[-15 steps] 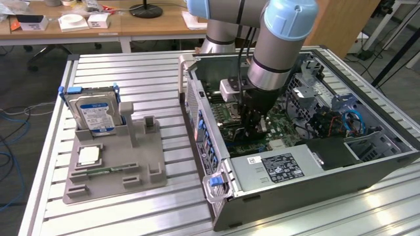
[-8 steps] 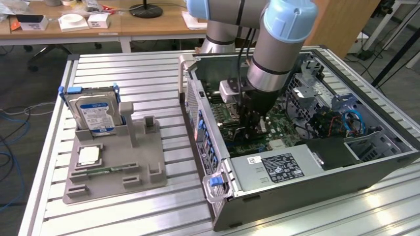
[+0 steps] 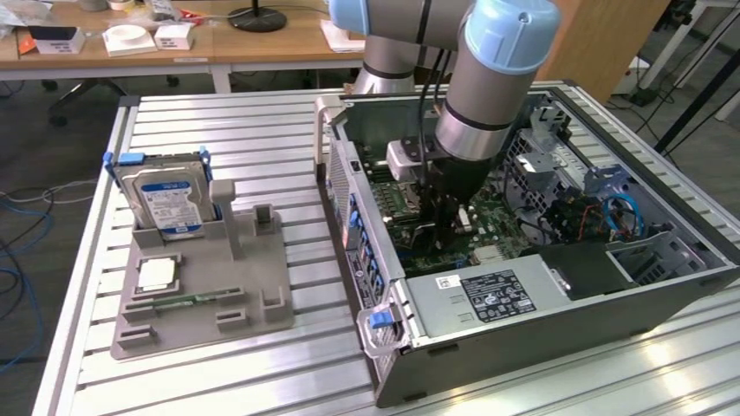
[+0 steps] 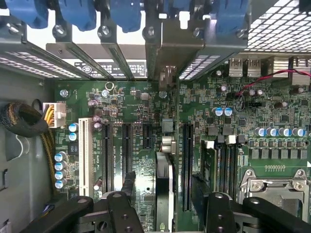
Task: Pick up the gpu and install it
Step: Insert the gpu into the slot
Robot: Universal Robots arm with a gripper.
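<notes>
Green circuit-board gpu with black cooler point(image 4: 165, 187) stands on edge in a motherboard point(image 4: 146, 126) slot inside the open grey metal computer case point(image 3: 555, 321), between the black gripper point(image 4: 163, 194) jaws; jaws apart, fingers point(image 4: 127, 187) flanking the card without pressing on it

The arm point(image 3: 497, 78) is silver with pale blue caps. The table point(image 3: 231, 130) is ribbed silver metal. In the exterior view, at nine o'clock from the dark grey computer case point(image 3: 555, 342), a grey holder point(image 3: 220, 295) carries a hard drive point(image 3: 168, 204) with a blue-and-white label and blue rails. The motherboard point(image 4: 146, 145) is green, dotted with blue-topped capacitors point(image 4: 60, 170) and striped by black slots beside one white slot point(image 4: 85, 155). The gpu point(image 4: 165, 189) shows a black edge against green board. The gripper point(image 4: 164, 194) is black, and the case latches point(image 4: 73, 12) are blue.
</notes>
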